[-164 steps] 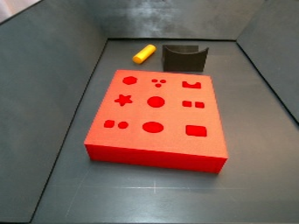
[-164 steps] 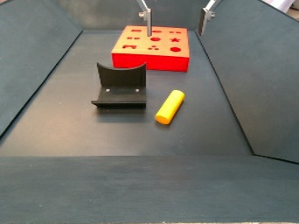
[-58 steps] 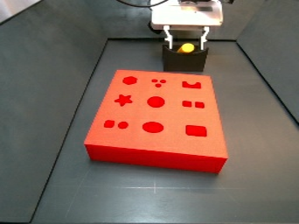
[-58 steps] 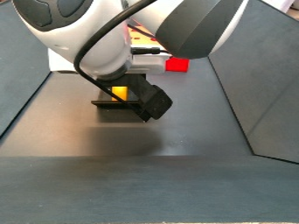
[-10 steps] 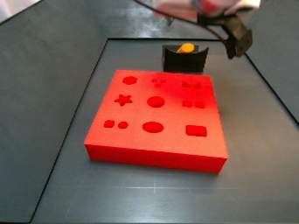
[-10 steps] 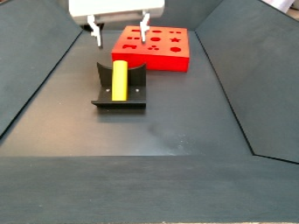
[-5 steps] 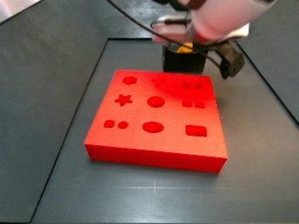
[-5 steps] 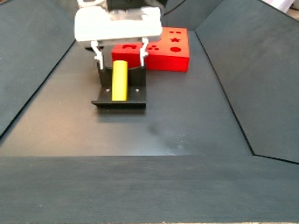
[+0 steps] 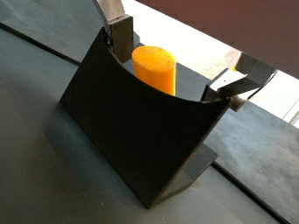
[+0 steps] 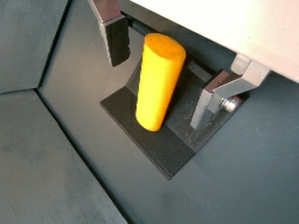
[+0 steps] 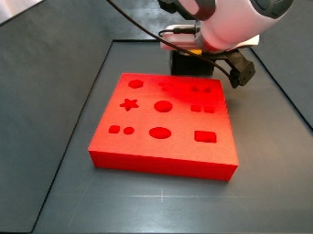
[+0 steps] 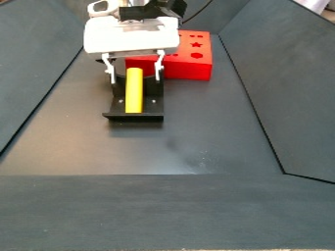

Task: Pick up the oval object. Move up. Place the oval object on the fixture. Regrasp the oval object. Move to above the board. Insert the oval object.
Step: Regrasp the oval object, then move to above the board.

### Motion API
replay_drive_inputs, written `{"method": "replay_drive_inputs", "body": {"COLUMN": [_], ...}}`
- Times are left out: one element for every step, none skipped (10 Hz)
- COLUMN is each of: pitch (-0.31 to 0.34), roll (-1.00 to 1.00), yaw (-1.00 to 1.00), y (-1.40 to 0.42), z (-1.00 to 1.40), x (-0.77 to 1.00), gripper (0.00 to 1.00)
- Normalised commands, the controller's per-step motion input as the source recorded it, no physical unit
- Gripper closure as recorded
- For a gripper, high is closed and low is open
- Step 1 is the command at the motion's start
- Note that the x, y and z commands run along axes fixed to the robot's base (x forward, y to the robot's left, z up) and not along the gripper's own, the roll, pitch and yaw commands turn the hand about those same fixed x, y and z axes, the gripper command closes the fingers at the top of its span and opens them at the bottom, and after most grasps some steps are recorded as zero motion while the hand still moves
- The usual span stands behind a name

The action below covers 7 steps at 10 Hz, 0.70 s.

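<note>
Side view, left to right: the gripper (image 12: pixel 131 67) sits low over the fixture (image 12: pixel 135 103), one finger (image 12: pixel 106 67) left of the peg (image 12: pixel 131 88) and one right of it. Jaws wide, straddling the peg with a gap on each side, nothing gripped. The peg stands on end on the fixture, top end showing above the notch of the upright, bottom end on the base plate. The red board (image 12: pixel 187 56) is right of and behind the fixture, partly hidden by the gripper body.

In a side view from the board end, the board (image 11: pixel 163 122) fills the near middle, shaped holes facing up. The fixture (image 11: pixel 186 62) stands just past its far edge, its top edge covered by the arm. The gripper (image 11: pixel 202 57) is down at the fixture; only a sliver of the peg can be made out here.

Both wrist views: the peg (image 9: pixel 156 69) (image 10: pixel 158 79) stands between the two fingers (image 9: pixel 119 37) (image 10: pixel 114 38), clear of both pads. The fixture (image 9: pixel 135 127) (image 10: pixel 155 140) upright is in front of the peg in a wrist view, base plate under it in both.
</note>
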Motion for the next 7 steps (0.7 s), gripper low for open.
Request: {"method": "replay_drive_inputs", "body": {"pitch": [-0.003, -0.002, 0.0, 0.17, 0.169, 0.165, 0.147], "roll": [0.05, 0.05, 0.0, -0.09, -0.1, -0.11, -0.08], "yaw": [-0.02, -0.02, 0.0, 0.03, 0.03, 0.05, 0.08], "y": [0.0, 0.0, 0.0, 0.22, 0.22, 0.21, 0.2], "z": [-0.17, -0.17, 0.0, 1.0, 1.0, 1.0, 1.0], "x": [0.01, 0.01, 0.0, 0.11, 0.11, 0.11, 0.1], "gripper": [0.0, 0.0, 1.0, 1.0, 1.0, 1.0, 1.0]}}
